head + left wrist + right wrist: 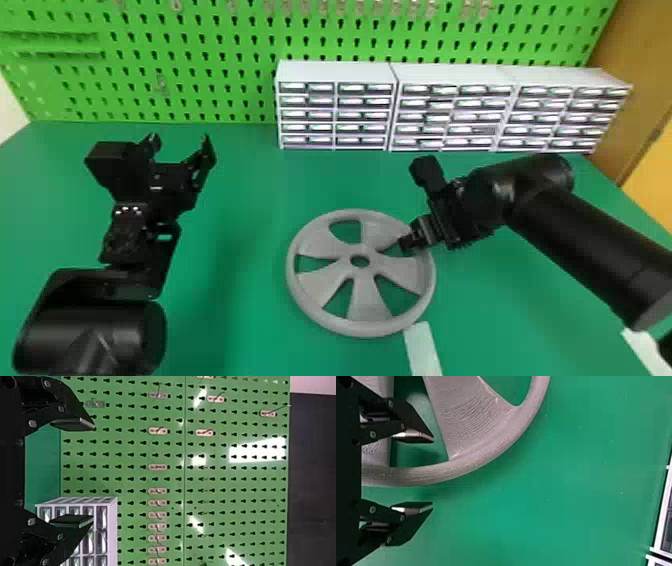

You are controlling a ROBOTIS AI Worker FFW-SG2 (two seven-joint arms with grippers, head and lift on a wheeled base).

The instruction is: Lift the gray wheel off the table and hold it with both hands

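Our black left hand (181,141) gapes; our black right hand (403,245) spreads astride the gray spoked wheel's (366,300) rim. White drawer cabinets (335,73) stand behind.

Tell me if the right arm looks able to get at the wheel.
Yes, most likely: its jaws stand open, one over a gap between spokes, the other beyond the rim of the wheel, with nothing apparent blocking the way.
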